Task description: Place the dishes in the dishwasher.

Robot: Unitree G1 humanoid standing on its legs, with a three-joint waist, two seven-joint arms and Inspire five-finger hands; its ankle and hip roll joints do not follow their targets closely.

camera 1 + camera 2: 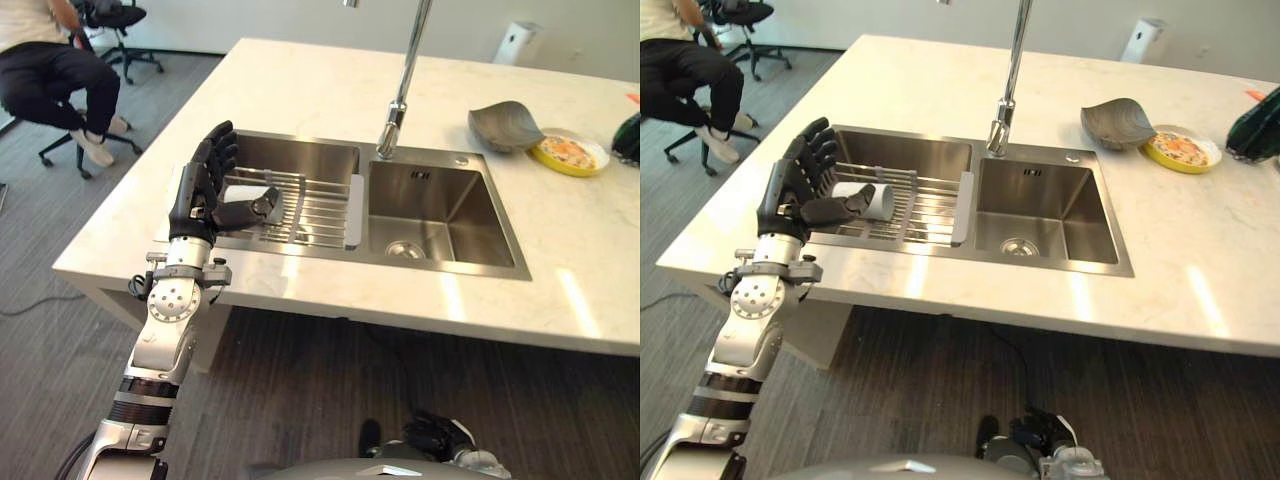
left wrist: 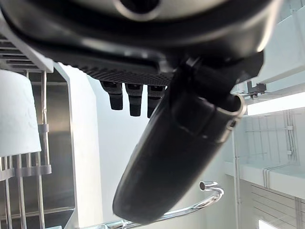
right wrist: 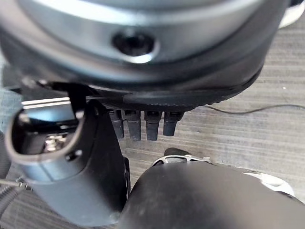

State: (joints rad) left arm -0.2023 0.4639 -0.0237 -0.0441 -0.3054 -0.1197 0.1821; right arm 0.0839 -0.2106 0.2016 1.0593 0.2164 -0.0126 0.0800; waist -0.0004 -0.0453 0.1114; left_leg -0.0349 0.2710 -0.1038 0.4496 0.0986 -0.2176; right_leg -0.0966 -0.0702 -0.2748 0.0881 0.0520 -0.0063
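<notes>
White marble-look table (image 1: 300,85) with a double stainless steel sink (image 1: 440,215) and tall chrome tap (image 1: 400,100); a person in dark trousers (image 1: 50,80) sits on an office chair.

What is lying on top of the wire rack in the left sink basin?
A white cup lies on its side on the wire rack. The left hand, fingers straight, hovers in front of it and covers the cup's near end; the rest of the rack looks bare.

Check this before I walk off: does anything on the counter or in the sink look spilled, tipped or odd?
Nothing is spilled or broken. The grey bowl leans tilted against the yellow plate at the far right of the counter. A white cup lies on its side on the sink rack, by the open left robot hand.
</notes>
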